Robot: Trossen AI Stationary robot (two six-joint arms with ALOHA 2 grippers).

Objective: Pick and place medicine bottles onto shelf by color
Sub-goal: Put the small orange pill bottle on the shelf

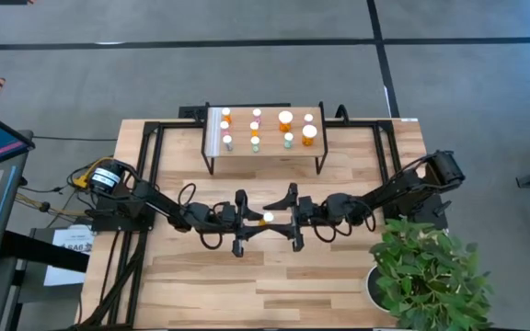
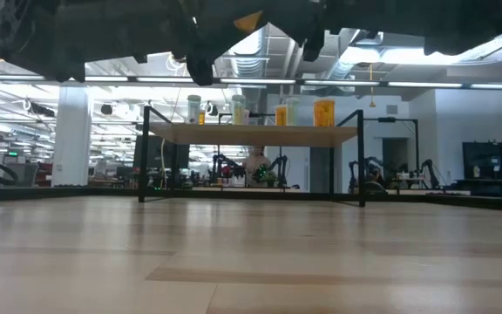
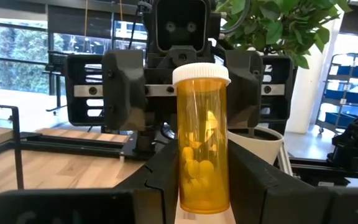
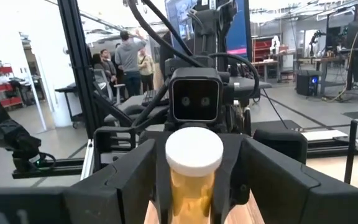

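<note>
Midair, orange bottle (image 3: 202,140) between left jaws.

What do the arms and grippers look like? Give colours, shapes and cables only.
Both arms are black, slender and jointed, with black cables looping along them. Left gripper and right gripper are blocky black two-finger units; the right one carries a boxy wrist camera with two lenses above a silver rail. Yellow wires trail by the left arm's base.

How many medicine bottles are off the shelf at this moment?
1: an orange bottle above the table's middle, gripped by the left hand, with the right hand open around it. Others may be hidden under the arms.
</note>
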